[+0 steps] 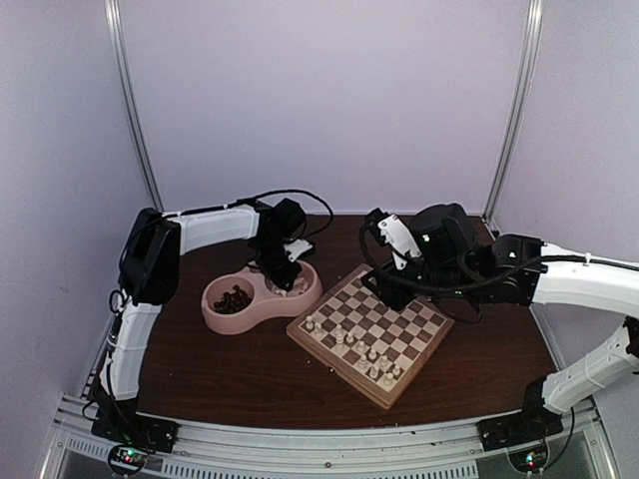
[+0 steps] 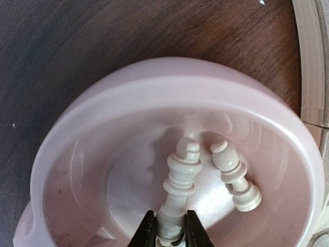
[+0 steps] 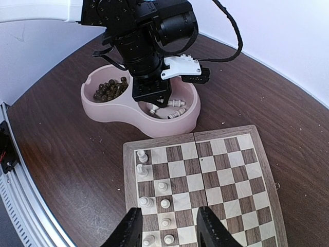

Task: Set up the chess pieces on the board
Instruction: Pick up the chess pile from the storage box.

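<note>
My left gripper point(image 2: 171, 232) reaches down into the right bowl of the pink dish point(image 2: 154, 77) and is shut on the base of a cream-white chess piece point(image 2: 182, 175). A second white piece point(image 2: 234, 177) lies loose beside it. In the top view, the left gripper point(image 1: 284, 267) is over that bowl. The board point(image 3: 200, 135) lies to the right of the dish, with several white pieces point(image 3: 142, 156) standing along its near-left rows. My right gripper point(image 3: 172, 231) hovers open above the board, with nothing between its fingers.
The dish's left bowl holds a heap of dark brown pieces point(image 3: 108, 90). The dish point(image 1: 225, 321) nearly touches the board's corner point(image 1: 296, 329). The right arm point(image 1: 449, 249) hangs over the board's far side. Bare brown tabletop point(image 1: 230, 374) lies in front.
</note>
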